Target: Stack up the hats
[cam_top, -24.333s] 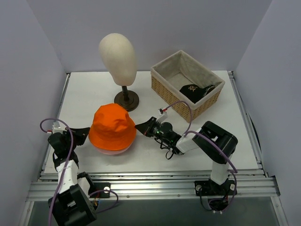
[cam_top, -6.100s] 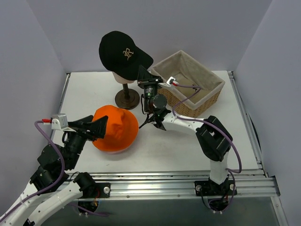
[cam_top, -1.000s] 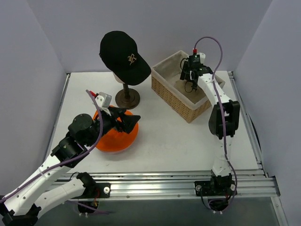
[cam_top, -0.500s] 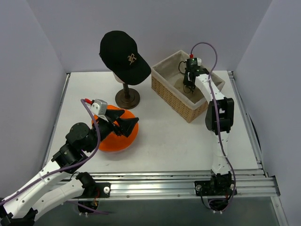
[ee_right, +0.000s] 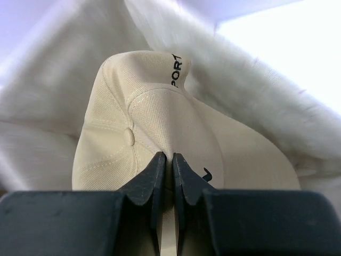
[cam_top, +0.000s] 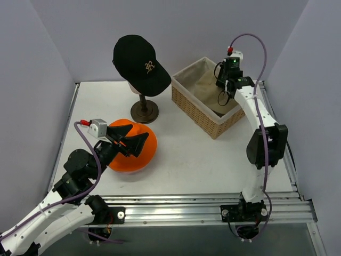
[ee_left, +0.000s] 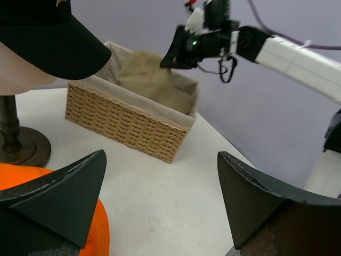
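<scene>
A black cap (cam_top: 139,64) with a gold emblem sits on the mannequin head. The orange bucket hat (cam_top: 143,154) lies on the table at front left. My left gripper (cam_top: 130,144) hovers over it, open and empty; in the left wrist view its fingers (ee_left: 58,192) stand wide apart, with the orange hat (ee_left: 26,173) at lower left. My right gripper (cam_top: 224,95) reaches into the wicker basket (cam_top: 197,114). In the right wrist view it (ee_right: 170,160) is shut on a fold of the tan cap (ee_right: 133,122). That tan cap (ee_left: 149,80) rises above the basket's rim.
The mannequin's dark stand (cam_top: 144,112) is just behind the orange hat. The basket's white liner (ee_right: 64,64) surrounds the tan cap. Grey walls close in the table on the left, back and right. A metal rail (cam_top: 176,208) runs along the near edge.
My right gripper has risen and moved far across to the basket and shut on the tan cap. The left arm has risen and moved out over the orange hat, and its gripper has opened.
</scene>
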{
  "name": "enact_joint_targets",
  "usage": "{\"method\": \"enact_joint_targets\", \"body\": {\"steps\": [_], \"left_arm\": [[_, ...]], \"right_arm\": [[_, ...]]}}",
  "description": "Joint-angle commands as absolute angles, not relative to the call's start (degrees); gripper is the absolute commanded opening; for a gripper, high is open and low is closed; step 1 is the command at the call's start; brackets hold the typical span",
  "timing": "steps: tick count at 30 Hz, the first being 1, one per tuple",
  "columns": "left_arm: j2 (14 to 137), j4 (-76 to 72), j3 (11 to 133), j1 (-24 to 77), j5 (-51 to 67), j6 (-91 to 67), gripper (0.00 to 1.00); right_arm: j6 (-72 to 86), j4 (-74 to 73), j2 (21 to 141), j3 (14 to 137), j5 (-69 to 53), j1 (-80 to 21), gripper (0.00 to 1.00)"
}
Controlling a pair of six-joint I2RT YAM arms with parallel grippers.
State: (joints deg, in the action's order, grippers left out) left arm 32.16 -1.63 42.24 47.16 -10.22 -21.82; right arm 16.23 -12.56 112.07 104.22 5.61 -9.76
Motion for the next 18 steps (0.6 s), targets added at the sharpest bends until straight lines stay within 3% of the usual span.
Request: {"method": "enact_joint_targets", "body": {"steps": [1, 18], "left_arm": [[33.13, -4.13, 42.98, 47.37, -11.16, -21.53, 0.94], [34.62, -2.38, 44.81, 47.37, -13.71, -21.01, 0.94]], "right_arm": [[16.17, -5.8, 102.75, 102.92, 5.1, -9.58, 0.0], [15.82, -5.36, 96.69, 103.01, 4.04, -10.02, 0.0]]}}
